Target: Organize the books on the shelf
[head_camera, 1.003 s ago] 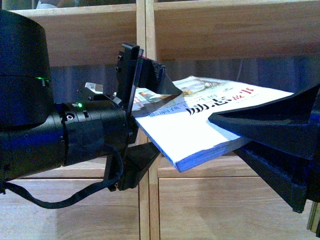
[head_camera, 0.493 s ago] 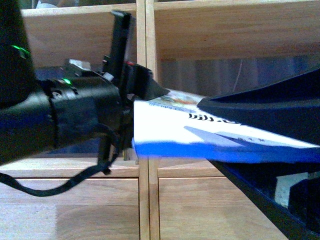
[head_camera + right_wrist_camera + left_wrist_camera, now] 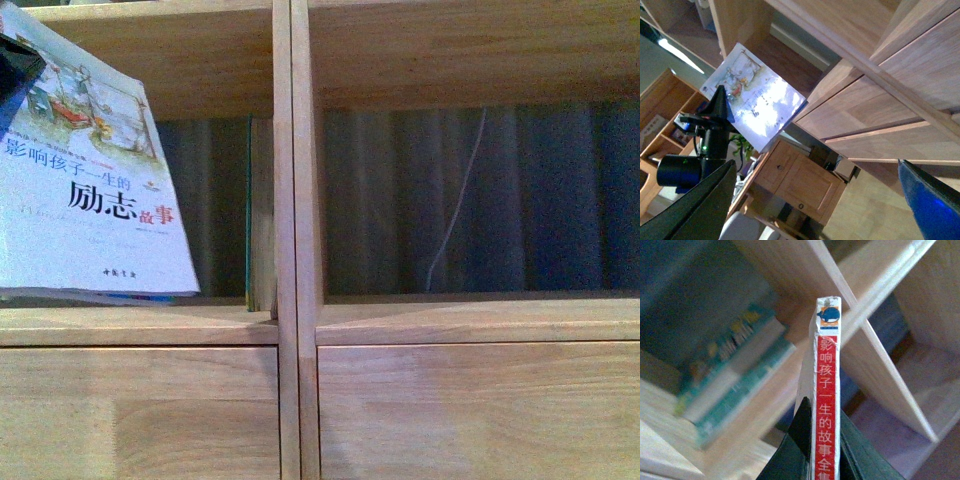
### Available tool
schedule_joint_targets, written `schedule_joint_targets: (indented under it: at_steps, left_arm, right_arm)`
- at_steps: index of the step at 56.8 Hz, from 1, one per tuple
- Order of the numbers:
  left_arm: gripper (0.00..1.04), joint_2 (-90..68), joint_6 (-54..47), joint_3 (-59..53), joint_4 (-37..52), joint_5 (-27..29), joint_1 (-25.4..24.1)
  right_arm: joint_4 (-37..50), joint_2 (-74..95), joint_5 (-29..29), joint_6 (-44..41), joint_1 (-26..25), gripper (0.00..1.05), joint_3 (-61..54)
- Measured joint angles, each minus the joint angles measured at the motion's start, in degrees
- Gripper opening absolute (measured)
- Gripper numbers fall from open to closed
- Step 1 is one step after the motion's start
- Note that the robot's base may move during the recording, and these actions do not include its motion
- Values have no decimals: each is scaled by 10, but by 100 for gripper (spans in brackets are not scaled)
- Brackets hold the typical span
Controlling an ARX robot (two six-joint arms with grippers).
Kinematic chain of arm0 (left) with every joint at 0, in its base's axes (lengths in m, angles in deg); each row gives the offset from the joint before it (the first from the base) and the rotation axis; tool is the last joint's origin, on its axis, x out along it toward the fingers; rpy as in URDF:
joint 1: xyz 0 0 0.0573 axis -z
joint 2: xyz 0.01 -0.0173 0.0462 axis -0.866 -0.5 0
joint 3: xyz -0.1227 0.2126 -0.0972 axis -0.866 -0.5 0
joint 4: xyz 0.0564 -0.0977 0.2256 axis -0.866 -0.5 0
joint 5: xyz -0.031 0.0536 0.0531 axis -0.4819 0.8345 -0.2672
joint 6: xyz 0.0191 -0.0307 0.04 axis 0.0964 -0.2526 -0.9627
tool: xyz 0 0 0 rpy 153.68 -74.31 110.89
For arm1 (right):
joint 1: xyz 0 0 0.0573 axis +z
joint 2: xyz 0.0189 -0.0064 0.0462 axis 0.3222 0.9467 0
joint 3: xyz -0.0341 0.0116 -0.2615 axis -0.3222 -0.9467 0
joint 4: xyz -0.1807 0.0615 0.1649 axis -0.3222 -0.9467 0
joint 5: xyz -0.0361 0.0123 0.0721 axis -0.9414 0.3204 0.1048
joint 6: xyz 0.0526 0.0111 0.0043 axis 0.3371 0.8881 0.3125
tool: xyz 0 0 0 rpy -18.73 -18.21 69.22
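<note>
Left pincer (image 3: pixel 823 412) clamps the tilted white book (image 3: pixel 827 385). Upright green book (image 3: pixel 260 210) at its three o'clock. Right pincer (image 3: pixel 816 165) gapes apart.

Dark pleated curtain (image 3: pixel 540 200), low wooden cabinet (image 3: pixel 800 182) with doors, dim light

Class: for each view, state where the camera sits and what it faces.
Front: on the body, facing the light wooden bookcase; a corner of the left pincer shows.
Left wrist: behind the left pincer, looking along the red spine of the thin white paperback it grips.
Right wrist: behind the open right pincer, facing drawer fronts and the left arm.
Shared: all show that paperback.
</note>
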Motion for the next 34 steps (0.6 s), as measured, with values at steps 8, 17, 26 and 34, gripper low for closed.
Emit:
schedule_joint_targets:
  at_steps: [8, 17, 26, 34]
  left_arm:
    - [7, -92, -161, 76, 50, 5, -5]
    - [7, -177, -250, 177, 52, -11, -3]
    - [7, -250, -305, 267, 73, -49, 5]
    - [7, -316, -322, 342, 82, -68, 7]
  right_arm:
    - [42, 2, 27, 22, -44, 98, -26]
    - [79, 3, 56, 49, -85, 98, -53]
    - [109, -16, 91, 87, -125, 98, -62]
    - [129, -23, 101, 98, -140, 98, -64]
